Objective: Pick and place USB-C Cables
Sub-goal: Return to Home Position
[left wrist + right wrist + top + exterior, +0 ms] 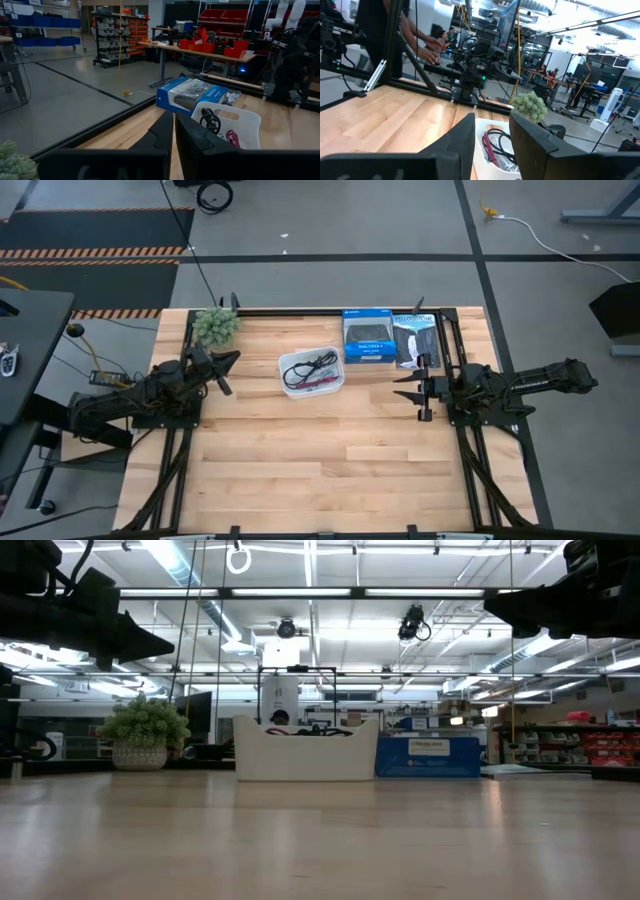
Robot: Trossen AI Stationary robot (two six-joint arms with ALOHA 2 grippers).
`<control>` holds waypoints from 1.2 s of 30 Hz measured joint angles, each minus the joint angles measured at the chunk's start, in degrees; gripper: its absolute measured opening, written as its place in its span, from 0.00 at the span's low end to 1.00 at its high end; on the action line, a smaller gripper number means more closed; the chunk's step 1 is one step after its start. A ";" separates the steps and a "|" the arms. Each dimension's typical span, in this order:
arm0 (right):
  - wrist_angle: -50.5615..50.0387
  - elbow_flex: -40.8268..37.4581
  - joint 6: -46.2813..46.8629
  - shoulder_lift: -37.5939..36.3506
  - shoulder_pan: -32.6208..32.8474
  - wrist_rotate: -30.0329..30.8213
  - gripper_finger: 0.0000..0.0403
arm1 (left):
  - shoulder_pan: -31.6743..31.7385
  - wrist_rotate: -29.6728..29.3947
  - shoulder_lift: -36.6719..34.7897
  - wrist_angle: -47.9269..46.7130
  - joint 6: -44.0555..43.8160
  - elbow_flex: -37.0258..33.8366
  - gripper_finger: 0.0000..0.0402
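The USB-C cables lie in a white bin (312, 372) at the table's middle, toward the far edge. I see a black cable (318, 364) and a dark red one (322, 381) in it. The left wrist view shows the black coil (211, 120) and the red cable (232, 138). A pale cable shows beside them in the right wrist view. My left gripper (234, 358) hovers left of the bin, shut and empty. My right gripper (402, 386) hovers right of the bin, open and empty. Both show high above the table in the low view.
A blue retail box (367, 337) and a flat book or magazine lie at the far edge, right of the bin. A small potted plant (216, 325) stands at the far left corner. Bare wood (320, 460) spreads over the table's near half. People show beyond the table in the right wrist view.
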 joint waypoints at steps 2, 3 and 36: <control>0.01 0.00 0.00 0.00 0.00 0.00 0.32 | 0.00 0.00 0.00 0.00 0.00 0.00 0.06; 0.00 0.00 0.00 0.00 0.00 0.00 0.32 | 0.00 0.00 0.00 0.00 0.00 0.00 0.06; 0.00 0.01 0.00 0.00 0.00 -0.01 0.32 | 0.00 0.00 0.00 -0.02 0.00 0.02 0.06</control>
